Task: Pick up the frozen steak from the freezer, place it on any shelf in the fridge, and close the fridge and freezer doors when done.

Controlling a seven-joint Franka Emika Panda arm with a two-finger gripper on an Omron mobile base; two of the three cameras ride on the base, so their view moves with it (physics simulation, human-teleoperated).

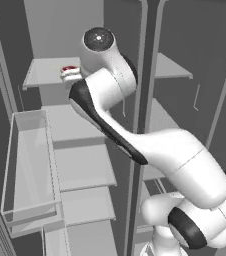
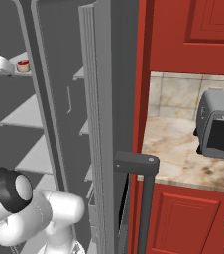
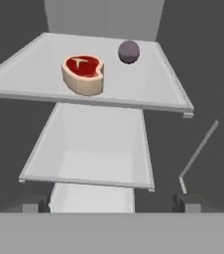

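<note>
Arm point(image 1: 180, 160) is showing glossy white rounded shells, dark joint bands, and 1 dark round cap.

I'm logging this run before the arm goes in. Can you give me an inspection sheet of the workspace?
Surface: top shelf, pale grey.
Job's things: steak lying flat on that shelf, ungrasped; doors open.
Clutter: dark ball behind the steak, apart from it.
Grippers: gripper short of the shelf, fingertips wide apart, holding nothing.
Cables: nothing seen.
Surroundings: toaster oven on marbled counter, red cabinets.
</note>
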